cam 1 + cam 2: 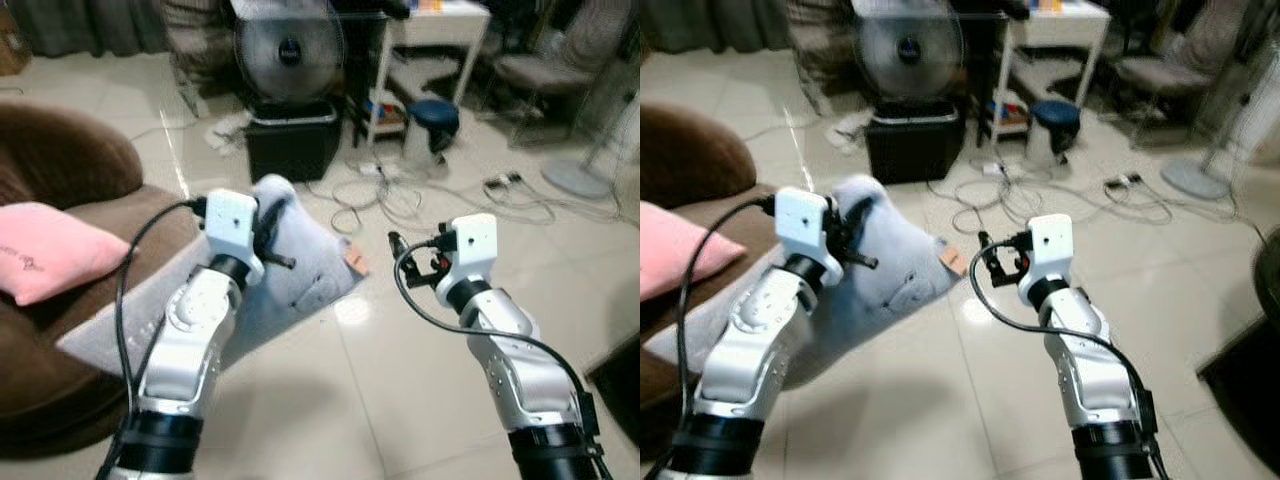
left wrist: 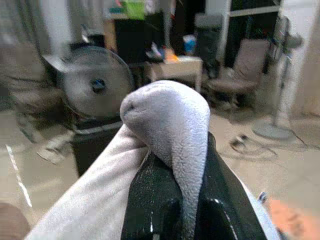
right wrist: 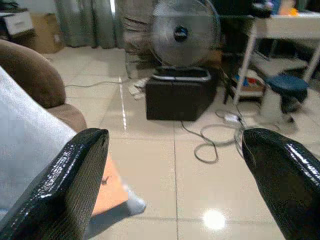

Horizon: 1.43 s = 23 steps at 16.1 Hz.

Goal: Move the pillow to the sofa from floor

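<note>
Pillow: grey pillow (image 1: 290, 270) held up, lower end hanging in front of the brown sofa (image 1: 60, 160), upper corner out over the tiled floor (image 1: 380, 400).
Left gripper (image 2: 172, 200): clamped on the pillow's top corner.
Right gripper (image 3: 175, 165): fingers spread, holding nothing, beside the pillow.
Sofa: pink cushion (image 1: 45, 250) on the seat.
Background: fan (image 1: 288, 45) on what looks like a black box, somewhat blurred.

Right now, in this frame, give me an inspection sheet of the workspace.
Surface: glossy tiled floor.
Job's things: grey pillow lifted at one corner, far end hanging in front of the brown sofa.
Clutter: pink pillow on the sofa.
Grippers: left gripper shut on the grey pillow's corner; right gripper open, holding nothing, above the floor.
Cables: loose tangle on the floor.
Surroundings: fan on a black box, white table, chair.
</note>
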### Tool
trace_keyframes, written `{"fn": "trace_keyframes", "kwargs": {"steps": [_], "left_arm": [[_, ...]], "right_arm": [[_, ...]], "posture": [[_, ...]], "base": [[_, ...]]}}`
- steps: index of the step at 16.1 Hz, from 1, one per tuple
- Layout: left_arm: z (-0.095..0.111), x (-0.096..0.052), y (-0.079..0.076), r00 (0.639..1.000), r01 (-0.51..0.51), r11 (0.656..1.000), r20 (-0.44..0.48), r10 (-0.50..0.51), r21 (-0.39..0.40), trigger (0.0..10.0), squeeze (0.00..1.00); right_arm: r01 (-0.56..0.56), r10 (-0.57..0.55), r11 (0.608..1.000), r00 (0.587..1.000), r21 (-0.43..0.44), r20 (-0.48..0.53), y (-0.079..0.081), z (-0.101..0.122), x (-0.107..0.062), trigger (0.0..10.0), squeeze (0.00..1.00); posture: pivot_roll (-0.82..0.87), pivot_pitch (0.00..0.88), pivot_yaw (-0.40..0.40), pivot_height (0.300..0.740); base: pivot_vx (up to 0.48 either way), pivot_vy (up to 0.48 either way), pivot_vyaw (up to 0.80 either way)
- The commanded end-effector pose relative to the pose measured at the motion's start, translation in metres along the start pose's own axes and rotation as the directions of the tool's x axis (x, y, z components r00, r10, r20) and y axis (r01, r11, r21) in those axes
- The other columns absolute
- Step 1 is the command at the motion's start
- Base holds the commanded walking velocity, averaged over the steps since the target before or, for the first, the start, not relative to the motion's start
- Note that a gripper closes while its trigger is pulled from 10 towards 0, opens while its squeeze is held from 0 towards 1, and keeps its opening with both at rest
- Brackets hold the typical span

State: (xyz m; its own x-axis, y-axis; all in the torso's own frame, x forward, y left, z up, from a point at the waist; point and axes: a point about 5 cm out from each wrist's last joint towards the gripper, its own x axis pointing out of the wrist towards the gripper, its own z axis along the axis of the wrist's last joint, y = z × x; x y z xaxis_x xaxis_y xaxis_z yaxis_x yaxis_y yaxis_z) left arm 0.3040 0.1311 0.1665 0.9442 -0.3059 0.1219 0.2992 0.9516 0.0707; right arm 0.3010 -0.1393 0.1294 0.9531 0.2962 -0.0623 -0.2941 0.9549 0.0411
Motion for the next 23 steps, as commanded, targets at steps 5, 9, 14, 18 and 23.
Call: {"fn": "trace_keyframes", "kwargs": {"steps": [5,9,14,18,23], "left_arm": [[0.016,0.005,0.008,0.997,-0.027,0.999,0.068,0.025,0.027,10.0,0.0],[0.016,0.007,0.01,0.998,-0.019,0.999,0.062,0.017,0.037,10.0,0.0],[0.019,0.006,0.016,0.996,-0.055,0.997,0.074,0.05,0.058,10.0,0.0],[0.017,0.008,0.013,0.997,-0.037,0.998,0.069,0.034,0.054,10.0,0.0],[0.01,0.005,0.012,0.998,-0.051,0.998,0.05,0.049,0.047,10.0,0.0]], "right_arm": [[-0.025,0.026,0.999,0.999,-0.029,0.028,0.007,0.008,0.007,10.0,0.0],[-0.015,0.016,0.999,0.999,-0.029,0.031,0.006,0.008,0.008,10.0,0.0],[-0.029,0.031,0.998,0.999,-0.047,0.034,0.007,0.01,0.012,10.0,0.0],[-0.016,0.017,0.999,0.999,-0.051,0.032,0.003,0.008,0.008,10.0,0.0],[-0.014,0.015,0.997,1.0,-0.072,0.013,0.003,0.003,0.005,10.0,0.0]], "posture": [[0.15,0.0,-0.025,0.74],[0.15,0.0,-0.013,0.74],[0.15,0.0,-0.031,0.74],[0.12,0.0,-0.014,0.74],[0.11,0.0,-0.009,0.74]], "base": [[0.385,0.0,0.0],[0.389,0.0,0.0],[0.395,0.0,0.0],[0.399,0.0,0.0],[0.4,0.0,0.48]]}}
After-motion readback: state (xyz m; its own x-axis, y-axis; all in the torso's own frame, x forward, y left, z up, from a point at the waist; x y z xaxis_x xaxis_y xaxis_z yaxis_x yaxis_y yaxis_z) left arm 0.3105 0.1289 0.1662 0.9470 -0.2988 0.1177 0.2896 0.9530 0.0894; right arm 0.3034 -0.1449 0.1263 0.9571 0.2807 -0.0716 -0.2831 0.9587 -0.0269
